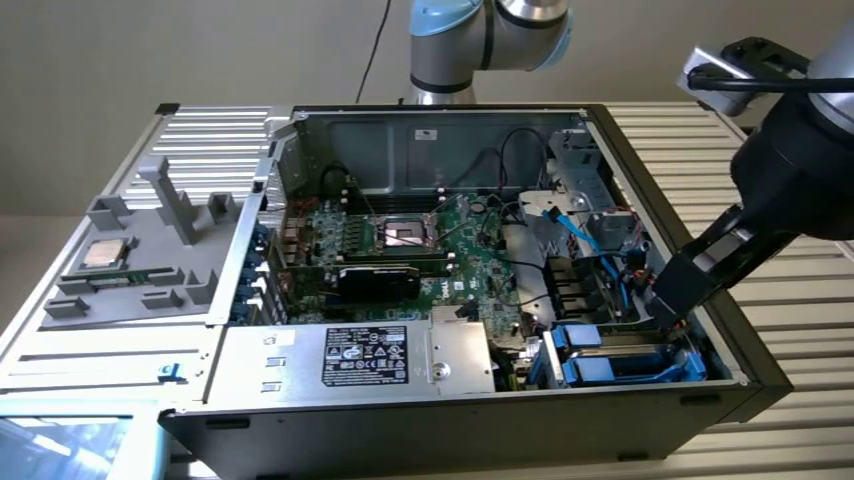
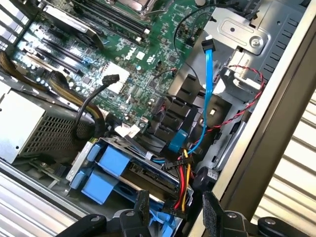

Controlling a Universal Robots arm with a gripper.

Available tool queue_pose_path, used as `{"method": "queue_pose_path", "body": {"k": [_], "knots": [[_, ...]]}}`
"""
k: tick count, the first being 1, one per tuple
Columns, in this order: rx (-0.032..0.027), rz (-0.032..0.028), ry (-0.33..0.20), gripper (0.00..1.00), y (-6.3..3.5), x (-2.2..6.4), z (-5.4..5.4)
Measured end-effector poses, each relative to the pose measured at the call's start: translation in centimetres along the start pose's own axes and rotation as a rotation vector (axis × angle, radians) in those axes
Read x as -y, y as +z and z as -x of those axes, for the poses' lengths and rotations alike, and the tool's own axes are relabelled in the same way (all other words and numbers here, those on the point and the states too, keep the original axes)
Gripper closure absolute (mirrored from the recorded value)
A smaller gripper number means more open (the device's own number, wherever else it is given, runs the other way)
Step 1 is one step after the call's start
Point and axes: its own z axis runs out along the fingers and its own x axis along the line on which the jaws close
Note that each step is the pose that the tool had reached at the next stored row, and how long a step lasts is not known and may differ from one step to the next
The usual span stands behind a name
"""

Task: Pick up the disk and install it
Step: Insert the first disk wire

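Observation:
The disk (image 1: pixel 617 347) lies in the drive bay at the near corner of the open computer case, on the exterior view's right. Its blue carrier frame (image 2: pixel 109 164) edges a silver body, and a second blue carrier sits right beside it. My gripper (image 1: pixel 671 305) hangs inside the case just above the bay's end by the side wall. In the wrist view my gripper (image 2: pixel 177 211) is open, its black fingers (image 2: pixel 142 203) straddling the red and yellow power wires at the disk's end. Nothing is between the fingers.
A green motherboard (image 1: pixel 441 245) fills the case floor, with a black card (image 1: pixel 380 280) across it. A silver labelled power-supply box (image 1: pixel 367 355) sits at the near edge. Blue data cable (image 2: pixel 207 84) and loose wires hang over the bay. A grey fixture holding a CPU chip (image 1: pixel 107 255) lies outside on the left.

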Motion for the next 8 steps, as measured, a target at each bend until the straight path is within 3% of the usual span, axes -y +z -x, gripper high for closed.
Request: {"method": "queue_pose_path", "body": {"k": [1,4,8], "knots": [[0.0035,0.0063,0.000,0.44,0.01,0.23,-0.15],[0.0066,0.0164,-0.021,0.44,0.00,0.25,-0.31],[0.0034,0.0225,-0.076,0.44,0.02,0.22,-0.37]]}}
